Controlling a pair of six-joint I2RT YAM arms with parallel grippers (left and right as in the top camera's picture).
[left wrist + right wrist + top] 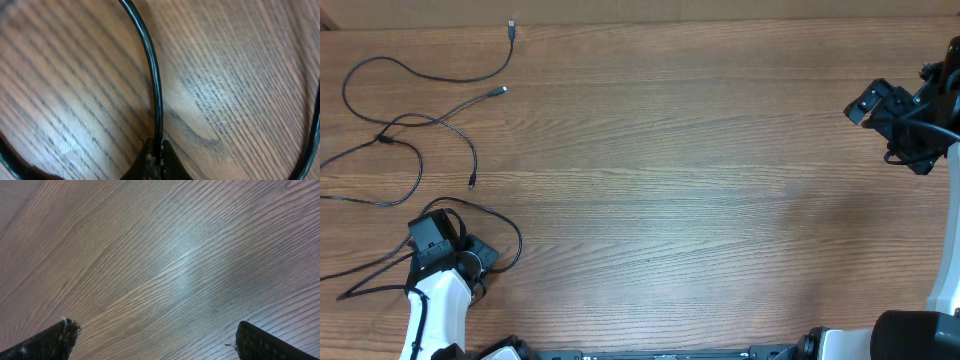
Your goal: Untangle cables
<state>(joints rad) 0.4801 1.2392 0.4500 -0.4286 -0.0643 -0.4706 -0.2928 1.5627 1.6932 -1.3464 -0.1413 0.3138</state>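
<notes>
Wooden table (pixel 700 180): brown, fine grain running left-right; soft glare patch in right wrist view.

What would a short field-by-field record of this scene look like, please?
surface: wooden table
cables: thin black strands in loose loops on the left arm's side, crossing in places
plug ends: at least three in view
left gripper: shut on a black cable, close to the table
right gripper: open, empty, on the opposite side from the cables

We find thin black cables (pixel 415 125) on the brown wooden table (pixel 670 200), far left, left gripper (pixel 430 228) before them, right gripper (pixel 868 105) opposite.
</notes>
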